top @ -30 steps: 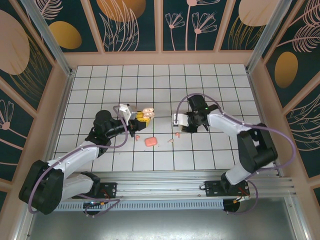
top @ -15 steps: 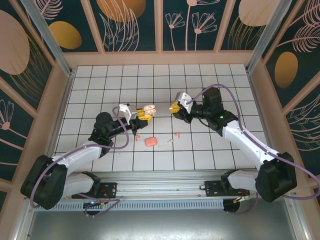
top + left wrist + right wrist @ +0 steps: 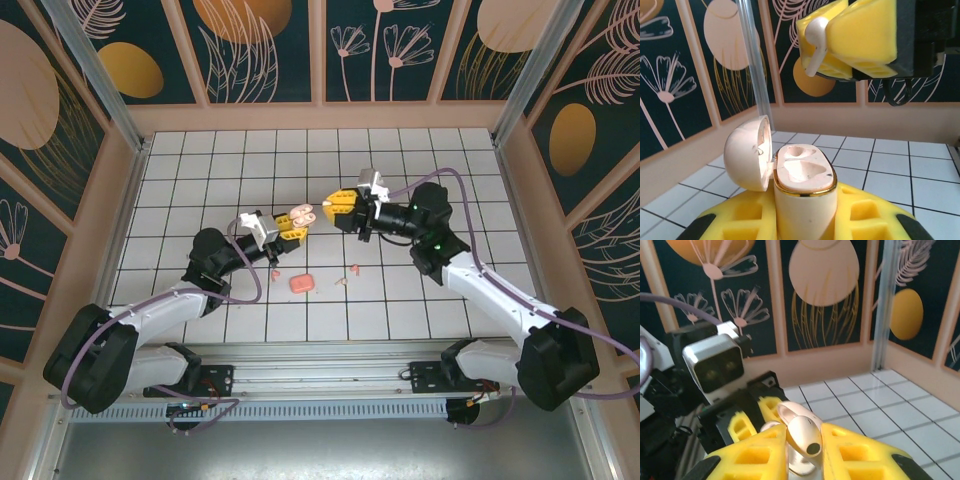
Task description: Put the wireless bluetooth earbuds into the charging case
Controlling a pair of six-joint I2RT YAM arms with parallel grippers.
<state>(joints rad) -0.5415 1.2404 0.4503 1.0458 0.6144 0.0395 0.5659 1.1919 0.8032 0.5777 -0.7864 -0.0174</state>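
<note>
Earbud (image 3: 812,47) handling looks fiddly. Judging by its size and gloss, it is very light, stiff and slippery, apt to twist or pop out of a pinch. The right end effector (image 3: 340,205) has its yellow pads pressed onto the thicker end, leaving the stem free, which seems the sensible hold for seating it. The case (image 3: 802,185) is probably light and hard-shelled too, with a hinged lid (image 3: 747,152) that would not like sideways force. The left end effector (image 3: 290,230) clamps its lower body, upright, with the lid swung open.

In the top view both end effectors meet at centre frame above the tabletop (image 3: 200,170), with small loose pieces (image 3: 345,278) and a coral box (image 3: 301,284) lying lower in the frame. The left wrist view adds two empty sockets in the case, and the earbud at upper middle, above and apart from them. The right wrist view shows the pinch itself at lower centre, with the left arm's camera beyond.
</note>
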